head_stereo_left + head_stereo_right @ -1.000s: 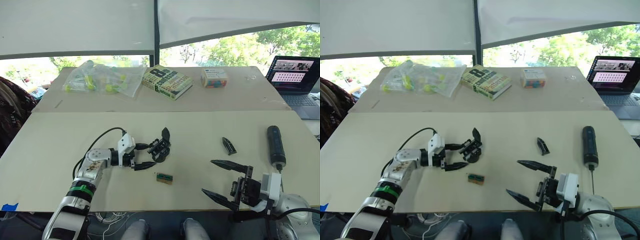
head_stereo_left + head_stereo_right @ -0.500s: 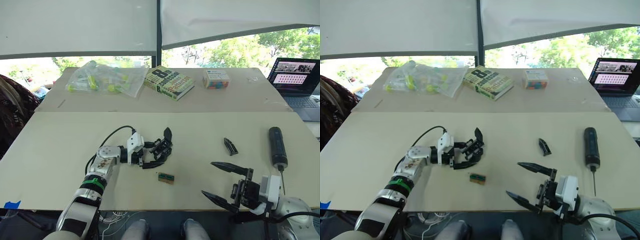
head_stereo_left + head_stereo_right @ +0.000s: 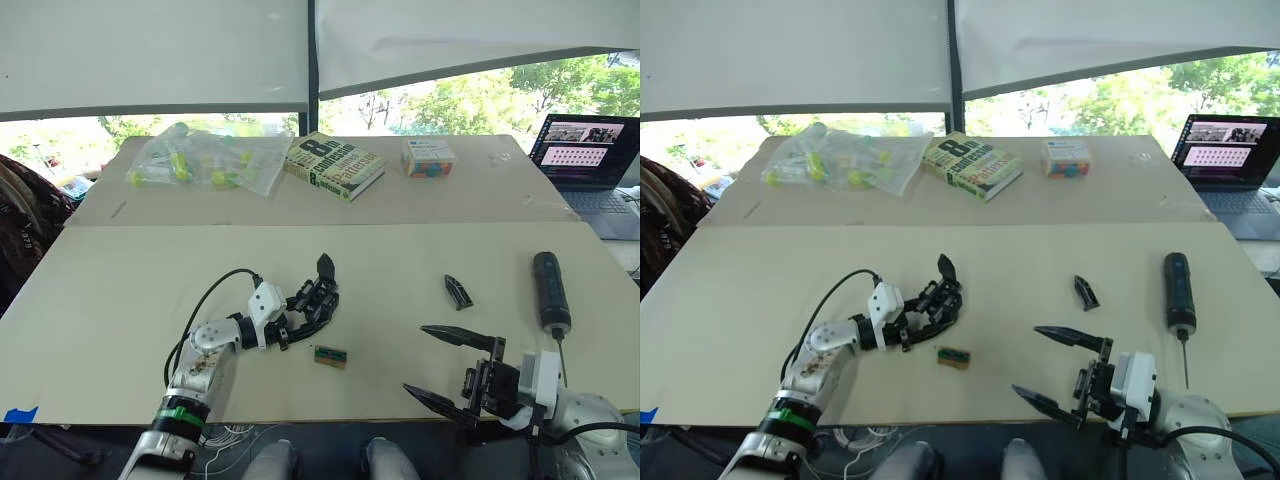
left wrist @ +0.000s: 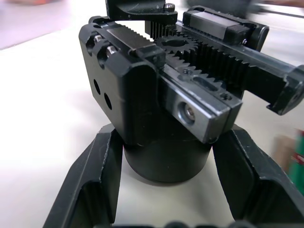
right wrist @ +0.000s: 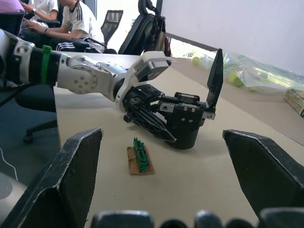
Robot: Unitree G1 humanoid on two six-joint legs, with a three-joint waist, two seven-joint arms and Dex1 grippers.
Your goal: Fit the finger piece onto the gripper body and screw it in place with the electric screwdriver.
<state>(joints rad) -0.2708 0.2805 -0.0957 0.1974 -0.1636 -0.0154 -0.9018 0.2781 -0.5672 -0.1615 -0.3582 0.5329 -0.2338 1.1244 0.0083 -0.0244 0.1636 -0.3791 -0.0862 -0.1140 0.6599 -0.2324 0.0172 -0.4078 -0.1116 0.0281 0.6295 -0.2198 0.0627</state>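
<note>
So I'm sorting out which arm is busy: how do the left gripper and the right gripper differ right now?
The left gripper reaches out over the table with its fingers on either side of the gripper body's round base; the right gripper sits at the table's near edge with nothing between its fingers. The left gripper's fingers are partly open, while the right gripper's are spread wide. Both have two black pointed fingers on a white body.

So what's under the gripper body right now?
The gripper body sits on its round black base, which rests on the table between the left gripper's fingers. The base's underside is hidden.
</note>
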